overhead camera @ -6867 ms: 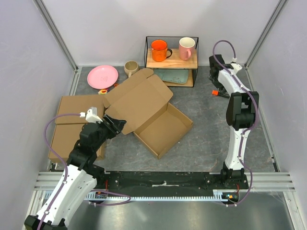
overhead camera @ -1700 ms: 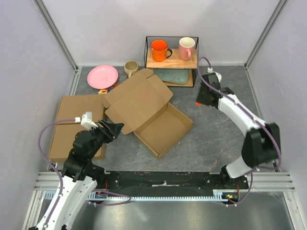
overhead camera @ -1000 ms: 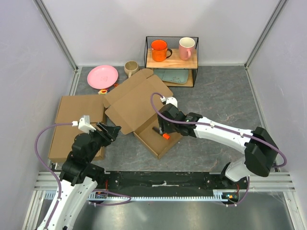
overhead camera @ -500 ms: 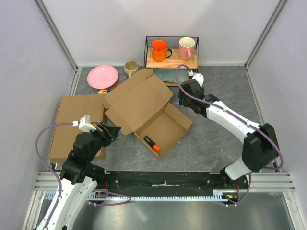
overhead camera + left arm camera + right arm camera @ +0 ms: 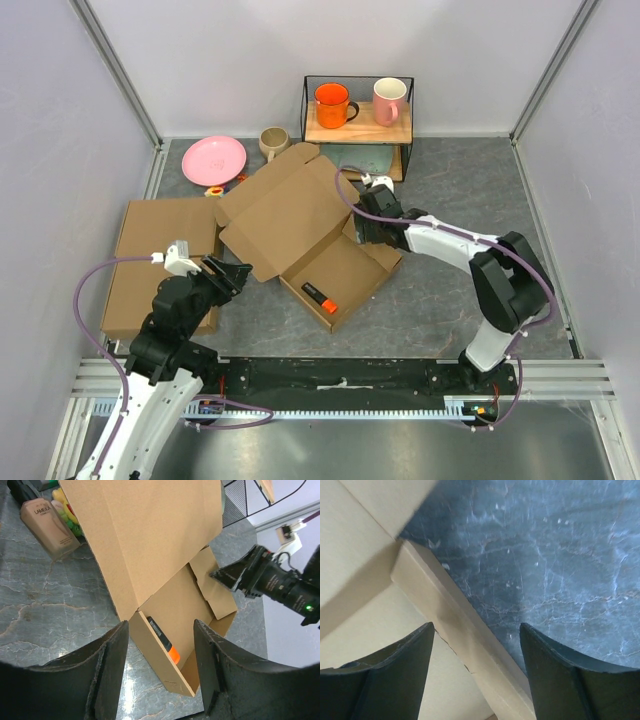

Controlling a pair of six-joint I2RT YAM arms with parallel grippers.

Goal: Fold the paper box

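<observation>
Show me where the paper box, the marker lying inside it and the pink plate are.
paper box (image 5: 352, 268), top view, bare floor of its tray.
marker (image 5: 318, 298), top view, middle of its body.
pink plate (image 5: 213, 160), top view, bare middle of the plate.

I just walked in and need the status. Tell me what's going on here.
Two robot arms are working on a paper box, which lies with its lid open. A small black-and-orange item lies in its tray. The right claw, open, is over the tray's side wall next to the lid. The left claw, open and empty, hangs near the box's left corner. The box is not closed yet.
</observation>
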